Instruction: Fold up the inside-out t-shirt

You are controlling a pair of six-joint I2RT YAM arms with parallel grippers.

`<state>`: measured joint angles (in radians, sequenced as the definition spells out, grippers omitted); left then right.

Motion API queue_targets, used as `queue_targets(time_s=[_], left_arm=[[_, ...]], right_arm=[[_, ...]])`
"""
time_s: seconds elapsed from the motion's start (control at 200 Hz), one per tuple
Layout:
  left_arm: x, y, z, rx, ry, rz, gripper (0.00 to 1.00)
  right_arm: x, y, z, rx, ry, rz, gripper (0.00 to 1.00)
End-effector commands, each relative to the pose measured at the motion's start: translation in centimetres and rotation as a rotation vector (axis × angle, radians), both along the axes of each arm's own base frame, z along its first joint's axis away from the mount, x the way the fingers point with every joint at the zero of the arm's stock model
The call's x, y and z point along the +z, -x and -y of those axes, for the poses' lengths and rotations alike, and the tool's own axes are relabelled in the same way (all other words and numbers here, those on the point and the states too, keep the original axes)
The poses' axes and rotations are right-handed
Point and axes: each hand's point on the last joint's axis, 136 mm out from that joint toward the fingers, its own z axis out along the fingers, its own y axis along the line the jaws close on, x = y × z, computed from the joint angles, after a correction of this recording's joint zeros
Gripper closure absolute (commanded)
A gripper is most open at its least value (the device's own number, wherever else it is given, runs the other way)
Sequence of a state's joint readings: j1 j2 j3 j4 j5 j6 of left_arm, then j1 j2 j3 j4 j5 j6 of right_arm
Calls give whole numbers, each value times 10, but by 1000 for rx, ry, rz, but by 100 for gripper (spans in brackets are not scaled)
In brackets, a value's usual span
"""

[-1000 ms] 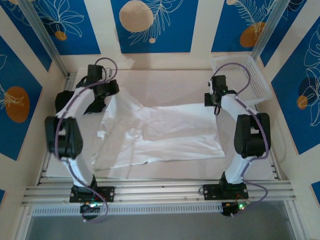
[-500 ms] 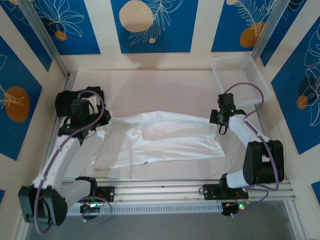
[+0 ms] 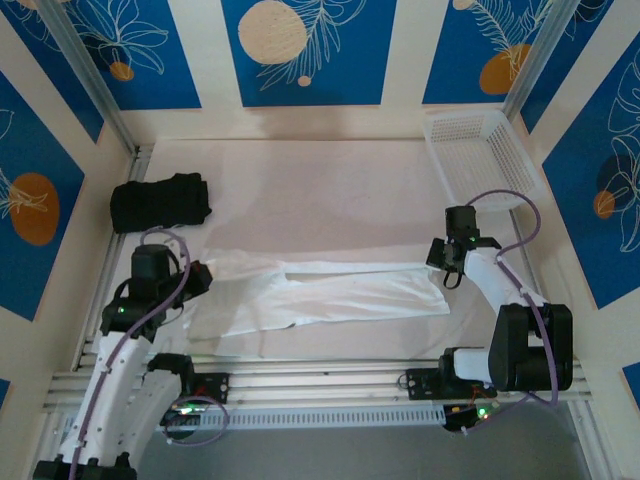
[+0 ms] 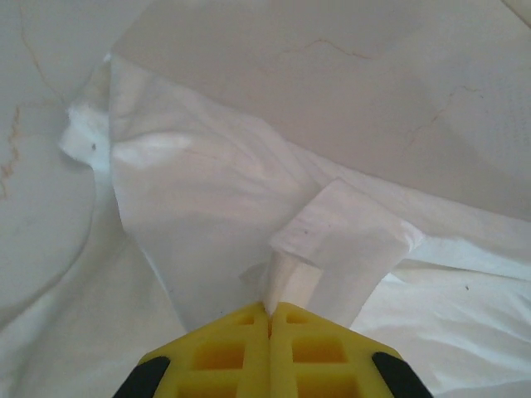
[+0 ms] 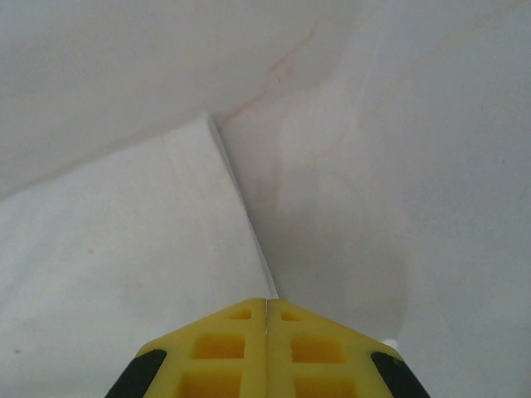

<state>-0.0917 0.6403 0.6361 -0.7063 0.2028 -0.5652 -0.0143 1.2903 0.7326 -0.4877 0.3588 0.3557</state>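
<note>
left tool, right tool, pinching t-shirt (white)

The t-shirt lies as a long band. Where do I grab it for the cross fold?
Probably the t-shirt's right end, coming from the right: its layers finish there in a straight free edge lying flat, and the right pincer is shut on that edge.

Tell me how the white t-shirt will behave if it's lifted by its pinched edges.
Probably floppy: the t-shirt lies in soft creases, and a flap bunches at the left claw. Likely light: the edge pinched in the right claw looks thin. Lifted, it would likely sag between the grips.
</note>
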Motion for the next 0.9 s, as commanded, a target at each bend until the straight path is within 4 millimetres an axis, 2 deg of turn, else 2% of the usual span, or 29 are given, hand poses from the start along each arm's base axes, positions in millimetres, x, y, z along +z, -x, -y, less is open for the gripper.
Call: queue_targets(time_s=[0.0,0.065,0.13,0.19,0.255,0.31,0.43,0.595,0.66,0.745,0.82,0.895], left_arm=[[-32,22,5,59,78,-142,100],[-38,25,4,88,72,-149,100],[-46,27,0,122,75,-157,100],[-55,30,1,137,93,-175,79],[-62,30,1,145,102,-181,63],[-60,26,-1,154,90,-164,55],[-39,4,1,119,78,-48,45],[-28,-38,21,17,104,10,41],[-29,-60,30,-7,134,23,41],[-42,-85,33,12,153,-11,41],[-52,-104,31,44,158,-29,41],[-65,-118,30,56,163,-56,42]], right_arm=[[1,4,-1,-46,-38,5,93],[3,6,2,-70,-30,5,83],[11,6,1,-67,-17,46,69],[26,1,-8,-21,-15,124,60],[45,-5,-32,84,-24,226,52],[60,-11,-66,218,-57,311,45],[81,-15,-156,527,-169,398,44],[92,2,-303,939,-322,413,43],[86,11,-356,1062,-358,394,42],[77,14,-408,1150,-388,359,39],[61,14,-442,1190,-401,333,38],[41,12,-466,1214,-412,281,38]])
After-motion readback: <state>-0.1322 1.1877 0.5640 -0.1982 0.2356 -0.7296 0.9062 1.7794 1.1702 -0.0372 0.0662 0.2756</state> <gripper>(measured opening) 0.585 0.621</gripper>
